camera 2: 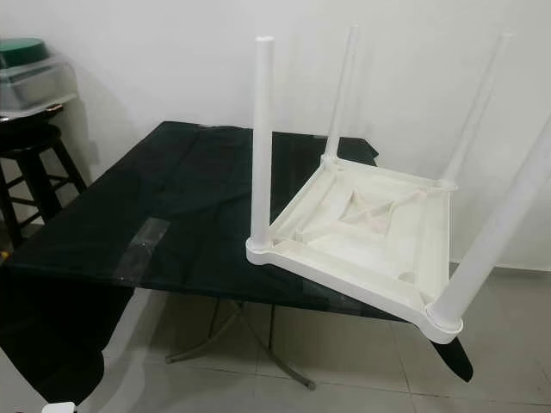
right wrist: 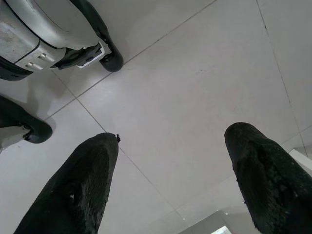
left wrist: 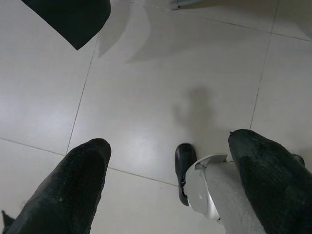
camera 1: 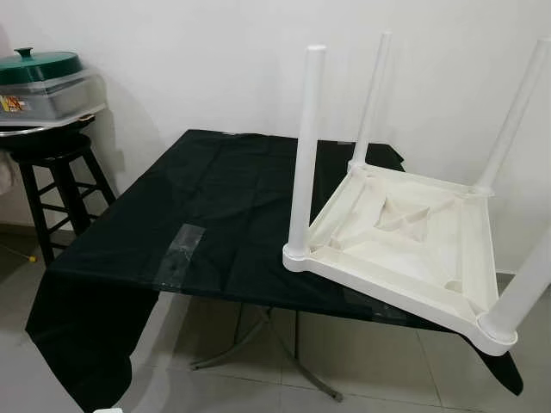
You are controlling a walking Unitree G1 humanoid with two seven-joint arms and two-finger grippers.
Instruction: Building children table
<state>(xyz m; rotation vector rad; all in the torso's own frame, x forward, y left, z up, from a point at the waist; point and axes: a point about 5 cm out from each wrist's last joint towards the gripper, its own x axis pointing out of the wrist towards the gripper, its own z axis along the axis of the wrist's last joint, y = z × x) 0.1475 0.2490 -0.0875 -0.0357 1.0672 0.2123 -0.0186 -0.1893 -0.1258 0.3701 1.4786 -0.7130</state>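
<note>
Clearly both arms hang idle: the left gripper (left wrist: pixel 165 190) and right gripper (right wrist: pixel 170 185) have their jaws spread wide over bare floor tiles (left wrist: pixel 161 73), holding nothing. Up on the black-covered table (camera 1: pixel 207 198), the white children's table (camera 1: pixel 405 249) lies upside down at the near right corner, overhanging the edge, with four legs (camera 1: pixel 303 146) standing seated in its sockets. Judging by that, the next step is turning it upright; grip two legs low, near the top, and keep it from sliding off.

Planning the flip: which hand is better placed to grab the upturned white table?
Right, probably. The white table sits on the robot's right, overhanging the big table's near edge. Both open hands, left and right, hang over floor.
</note>
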